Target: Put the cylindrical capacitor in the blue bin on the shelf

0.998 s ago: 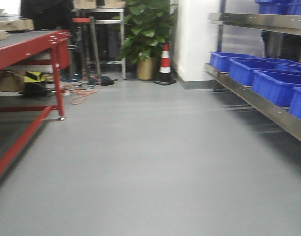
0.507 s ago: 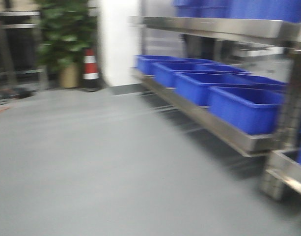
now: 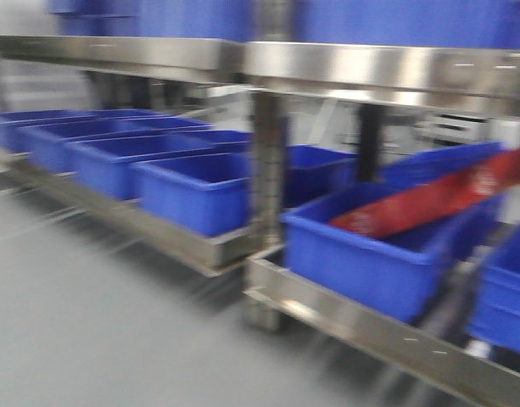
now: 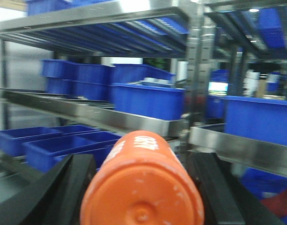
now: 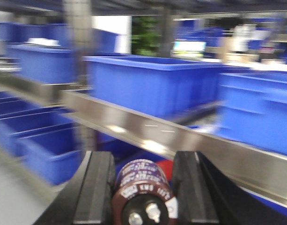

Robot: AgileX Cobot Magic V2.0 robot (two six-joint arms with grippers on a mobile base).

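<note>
One capacitor (image 5: 142, 197) between right tool (image 5: 143, 176) sides

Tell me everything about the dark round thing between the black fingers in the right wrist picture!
That is the cylindrical capacitor: a stubby can in a dark brown sleeve with white lettering, too blurred to read. Its near end faces the camera and shows two silvery terminals. It lies lengthwise in the right gripper, a black finger pressed against each side. It hangs before the shelf rail, not in any bin.
</note>
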